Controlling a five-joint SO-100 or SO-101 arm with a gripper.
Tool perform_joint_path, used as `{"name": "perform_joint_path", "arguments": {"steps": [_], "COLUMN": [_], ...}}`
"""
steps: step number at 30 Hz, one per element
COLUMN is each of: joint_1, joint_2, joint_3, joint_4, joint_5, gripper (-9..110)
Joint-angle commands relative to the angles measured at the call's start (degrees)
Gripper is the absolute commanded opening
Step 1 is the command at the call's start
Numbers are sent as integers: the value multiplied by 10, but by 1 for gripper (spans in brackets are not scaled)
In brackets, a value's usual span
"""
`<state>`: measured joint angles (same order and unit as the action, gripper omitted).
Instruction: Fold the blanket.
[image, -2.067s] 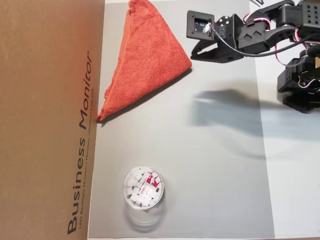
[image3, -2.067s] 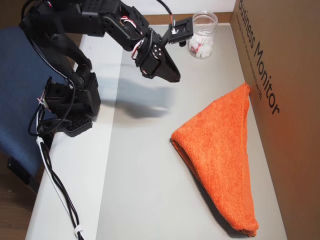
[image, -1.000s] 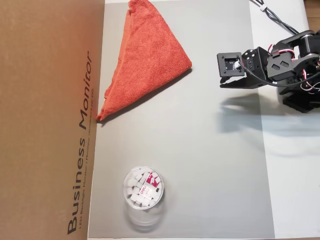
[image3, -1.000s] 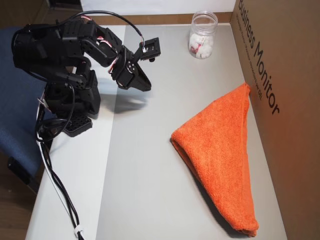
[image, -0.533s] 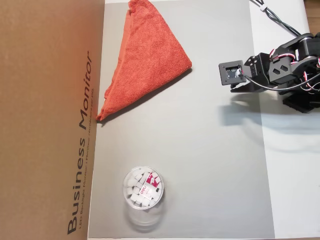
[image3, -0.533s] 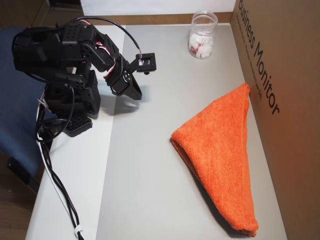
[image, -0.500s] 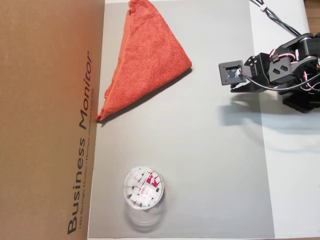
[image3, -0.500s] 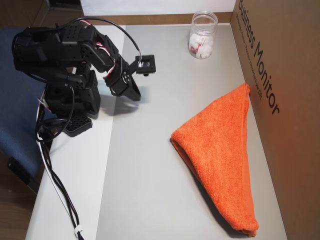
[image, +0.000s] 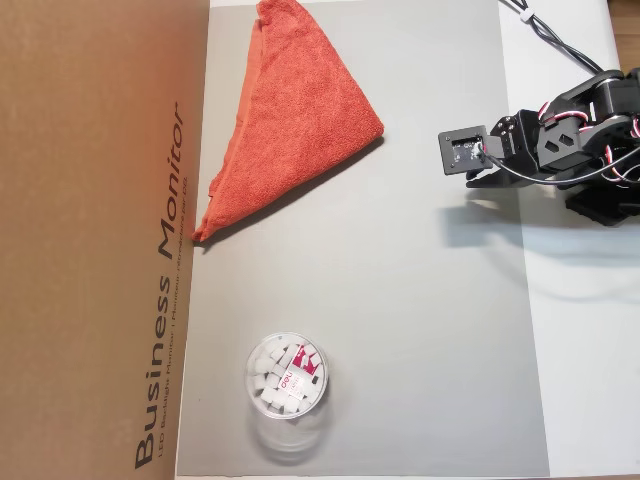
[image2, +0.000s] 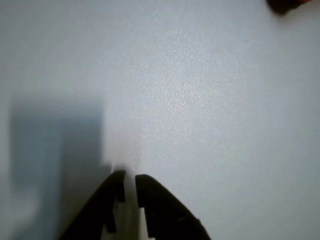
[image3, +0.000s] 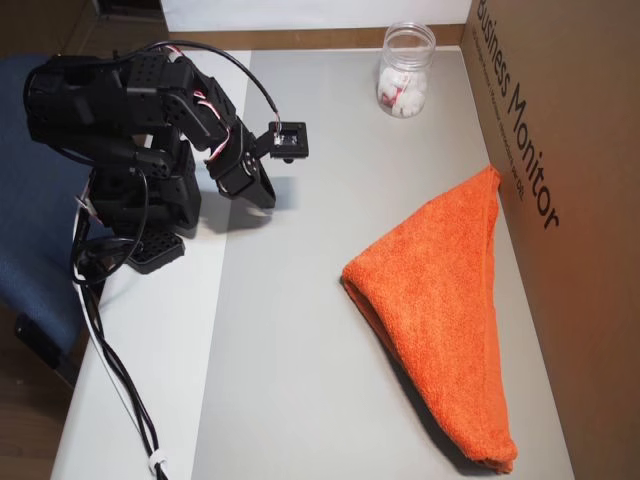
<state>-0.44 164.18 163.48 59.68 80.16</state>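
Grey mat (image: 420, 330) holds a clear tub (image: 286, 378) of white pieces, folded blanket (image: 295, 110), claw (image2: 128, 186) nearly together.

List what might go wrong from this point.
1. The blanket lies as a triangle with one tip against the cardboard box; another fold there could snag on the box.
2. The clear tub of white pieces stands upright on the mat's far end; a wide swing of the arm might tip it.
3. The gripper hangs low over the mat, nearly shut; dropping further may scrape it.
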Motion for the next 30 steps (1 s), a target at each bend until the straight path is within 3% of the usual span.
{"name": "perform_joint_path", "arguments": {"steps": [1,17,24,30], "joint_1": [-3,-2,3,7], "joint_2": [23,275,306,307], "joint_3": [4,163,163,163], "joint_4": [1,7,142,164], "joint_5": [4,0,4,5], "gripper": [0,0,0,0]}}
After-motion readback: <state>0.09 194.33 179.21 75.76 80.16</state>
